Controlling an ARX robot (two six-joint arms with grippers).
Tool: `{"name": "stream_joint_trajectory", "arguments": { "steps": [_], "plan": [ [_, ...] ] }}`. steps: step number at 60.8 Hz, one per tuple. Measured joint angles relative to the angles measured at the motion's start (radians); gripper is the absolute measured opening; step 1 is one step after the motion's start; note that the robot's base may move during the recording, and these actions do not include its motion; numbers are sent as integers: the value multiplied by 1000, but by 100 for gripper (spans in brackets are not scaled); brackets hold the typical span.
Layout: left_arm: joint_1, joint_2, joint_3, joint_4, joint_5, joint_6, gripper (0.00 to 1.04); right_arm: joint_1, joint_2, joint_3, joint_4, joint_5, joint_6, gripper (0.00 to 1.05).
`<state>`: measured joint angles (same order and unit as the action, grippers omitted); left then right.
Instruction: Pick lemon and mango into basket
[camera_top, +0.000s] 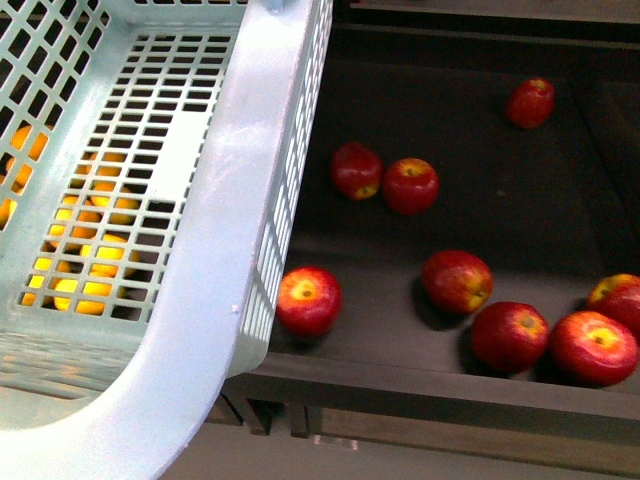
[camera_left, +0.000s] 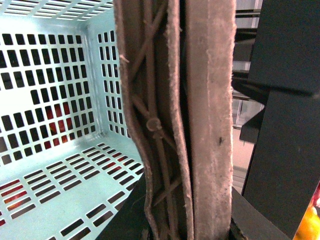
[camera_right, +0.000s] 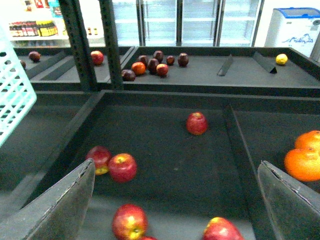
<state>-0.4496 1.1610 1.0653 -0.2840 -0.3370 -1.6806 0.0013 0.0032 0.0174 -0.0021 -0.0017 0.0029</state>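
Left pincer (camera_left: 187, 227) clamps basket (camera_top: 200, 330) handles (camera_left: 210, 100); yellow fruit (camera_top: 68, 292) shows beneath its slotted floor. Right pincer (camera_right: 175, 200) wide over bin (camera_top: 480, 220) holding red apples (camera_top: 308, 300), basket's 3 o'clock.

Left wrist cam is mostly blocked: the brown handles (camera_left: 200, 120) fill the view right in front of the left gripper, so no telling how its jaws stand. A yellow-orange scrap (camera_left: 311, 225) off to one side is cropped at the corner. Far ahead of the right gripper (camera_right: 176, 164), a tiny yellow fruit (camera_right: 281, 59) is too small to name. Yellow fruit (camera_top: 90, 285) beneath the basket (camera_top: 220, 300) only peeks through slots.
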Motion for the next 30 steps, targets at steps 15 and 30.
{"name": "stream_joint_trajectory", "arguments": {
  "steps": [15,30],
  "plan": [
    [0,0,0,0,0,0,19,0,0,0,1,2,0,96],
    [0,0,0,0,0,0,19,0,0,0,0,2,0,96]
  ]
}}
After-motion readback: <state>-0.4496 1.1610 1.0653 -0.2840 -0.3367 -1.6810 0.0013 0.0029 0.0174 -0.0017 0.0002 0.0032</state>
